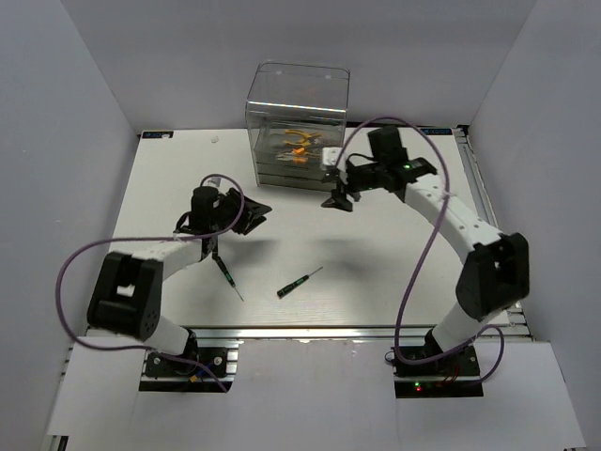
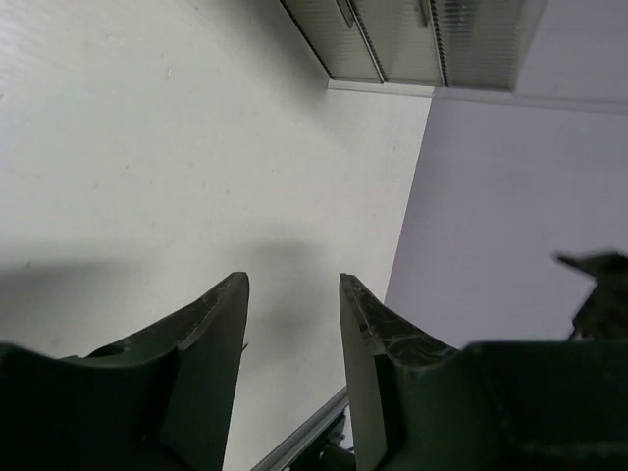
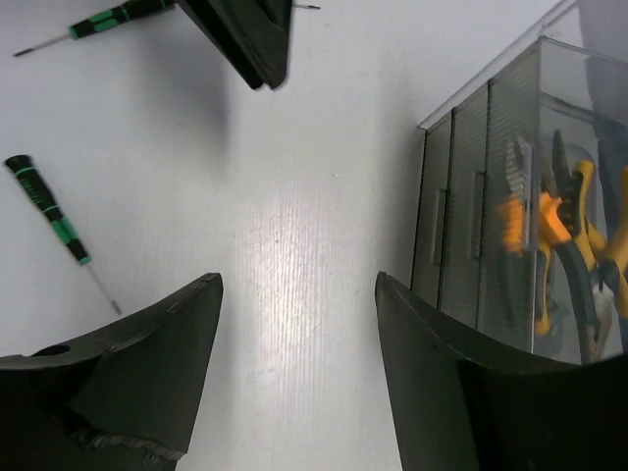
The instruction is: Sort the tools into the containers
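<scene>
Both sets of jaws are seen spread and empty. Pliers (image 1: 299,144) are held in the box (image 1: 299,103) at the far side. Three screwdrivers (image 1: 225,272) (image 1: 299,283) lie near. The left gripper (image 1: 252,218) is best lowered squarely across a handle, while the right gripper (image 1: 338,199) is kept clear.

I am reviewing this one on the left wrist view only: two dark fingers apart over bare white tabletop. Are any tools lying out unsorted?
Observer: Yes, three. One slim black-green-handled screwdriver lies at the near left, a second screwdriver lies near the middle, and a third lies at the left, partly under the left gripper.
Operator: Any pliers sorted?
Observer: Orange-handled pliers sit inside the tall clear smoky-grey plastic drawer box; I cannot tell which drawer.
Operator: Right gripper?
Observer: The right gripper is open and empty, close in front of that box.
</scene>
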`<state>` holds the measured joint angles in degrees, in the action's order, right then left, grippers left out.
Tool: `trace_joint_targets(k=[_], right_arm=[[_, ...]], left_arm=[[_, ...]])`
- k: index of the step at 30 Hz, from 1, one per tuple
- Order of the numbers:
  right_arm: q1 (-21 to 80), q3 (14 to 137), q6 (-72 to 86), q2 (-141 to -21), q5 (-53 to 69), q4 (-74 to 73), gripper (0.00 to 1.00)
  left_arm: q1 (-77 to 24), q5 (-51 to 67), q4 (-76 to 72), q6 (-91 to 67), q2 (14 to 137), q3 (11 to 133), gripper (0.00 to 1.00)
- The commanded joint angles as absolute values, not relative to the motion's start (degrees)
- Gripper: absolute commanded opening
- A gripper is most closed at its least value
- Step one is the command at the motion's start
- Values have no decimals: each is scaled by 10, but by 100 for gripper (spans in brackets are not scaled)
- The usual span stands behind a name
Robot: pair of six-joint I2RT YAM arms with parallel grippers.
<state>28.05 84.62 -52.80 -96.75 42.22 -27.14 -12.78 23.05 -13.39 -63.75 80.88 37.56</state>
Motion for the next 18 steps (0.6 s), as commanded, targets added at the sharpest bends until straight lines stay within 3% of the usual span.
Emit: trace_joint_targets(k=[1,8,18], right_arm=[[229,783,-526,-917,533,-282,69],[142,708,-481,-849,567,-257,66],[97,671,-438,-826,577,-223,64]], left_arm=[[-145,244,-246,-681,873,423,52],[-160,236,-350,-720,1073,530,51],[-162,207,-393,-750,1194,649,44]])
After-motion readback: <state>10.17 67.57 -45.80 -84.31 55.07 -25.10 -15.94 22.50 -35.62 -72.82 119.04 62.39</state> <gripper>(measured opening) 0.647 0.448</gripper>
